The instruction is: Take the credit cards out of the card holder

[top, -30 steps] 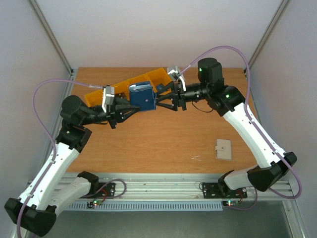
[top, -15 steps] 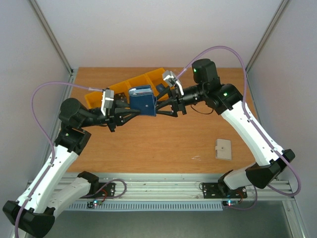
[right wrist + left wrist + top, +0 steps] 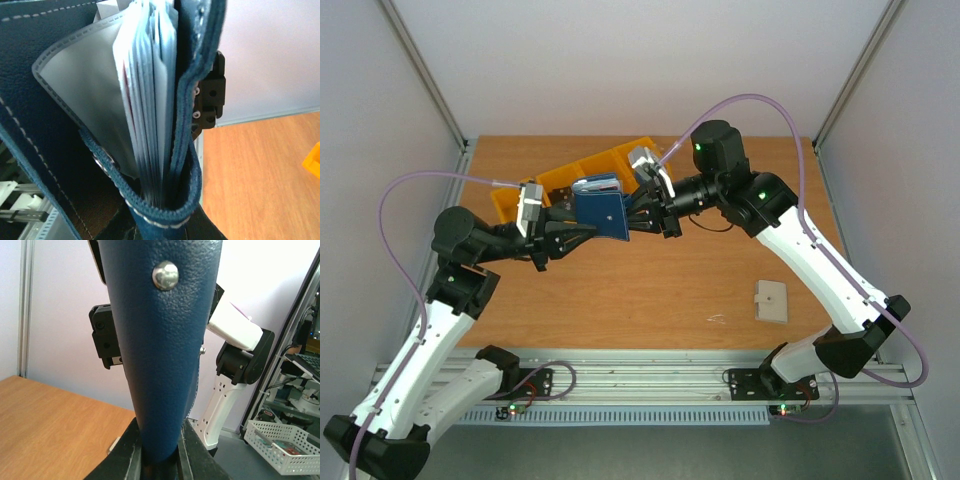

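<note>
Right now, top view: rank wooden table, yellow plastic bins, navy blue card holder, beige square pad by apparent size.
1. wooden table
2. row of yellow plastic bins, partly hidden
3. navy blue card holder
4. beige square pad
Holder is lifted nearer the camera, so third versus fourth is unsure.

Closed: left gripper (image 3: 582, 222), right gripper (image 3: 633, 217)

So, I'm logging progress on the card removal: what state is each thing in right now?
card holder, partly open, held up off the table.
credit cards, tucked inside its pocket, none out.
left gripper, shut on the card holder.
right gripper, shut on the card holder.
beige pad, lying flat on the table.
</note>
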Controlling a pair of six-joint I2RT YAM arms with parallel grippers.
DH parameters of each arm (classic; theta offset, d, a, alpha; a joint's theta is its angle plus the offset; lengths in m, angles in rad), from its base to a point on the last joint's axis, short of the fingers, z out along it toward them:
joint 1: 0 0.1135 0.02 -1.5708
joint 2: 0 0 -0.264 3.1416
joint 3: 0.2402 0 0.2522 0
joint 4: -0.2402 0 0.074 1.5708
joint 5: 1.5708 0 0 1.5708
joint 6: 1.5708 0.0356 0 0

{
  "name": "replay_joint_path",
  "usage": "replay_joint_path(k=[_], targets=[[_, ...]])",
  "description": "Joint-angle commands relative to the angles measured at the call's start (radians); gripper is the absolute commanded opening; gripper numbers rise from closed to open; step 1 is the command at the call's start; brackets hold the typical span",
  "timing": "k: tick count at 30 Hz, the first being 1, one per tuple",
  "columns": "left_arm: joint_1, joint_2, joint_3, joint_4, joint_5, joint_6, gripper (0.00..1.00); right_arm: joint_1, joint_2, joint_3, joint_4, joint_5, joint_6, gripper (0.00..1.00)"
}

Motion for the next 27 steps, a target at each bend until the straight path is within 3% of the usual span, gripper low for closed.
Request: replay_joint_path(k=[1,3,4,8,11,15,19,23,27], targets=[[-0.002,0.013,-0.022,-0.026,-0.062,-0.015,0.20,0.021,-0.018,0.016,0.059,0.061,0.032,0.01],[-0.002,0.003,-0.027,-0.090,-0.186,-0.003,0.57,0.014,-0.022,0.016,0.030,0.148,0.040,0.01],[-0.001,-0.003,-0.031,-0.126,-0.261,0.022,0.64,0.011,-0.023,0.015,0.009,0.215,0.048,0.01],[0.006,-0.027,-0.052,-0.249,-0.522,0.166,0.64,0.019,-0.014,0.035,-0.088,0.594,0.135,0.01],[0.007,-0.035,-0.061,-0.303,-0.565,0.298,0.64,0.072,0.003,0.071,-0.160,0.931,0.208,0.01],[0.007,-0.032,-0.073,-0.312,-0.545,0.330,0.65,0.167,0.055,0.127,-0.261,1.307,0.227,0.01],[0.000,-0.010,-0.076,-0.278,-0.534,0.297,0.70,0.232,0.089,0.134,-0.246,1.409,0.200,0.01],[-0.009,0.016,-0.066,-0.264,-0.489,0.286,0.79,0.259,0.140,0.182,-0.266,1.411,0.202,0.01],[-0.010,0.024,-0.073,-0.239,-0.487,0.235,0.98,0.291,0.178,0.215,-0.277,1.433,0.185,0.01]])
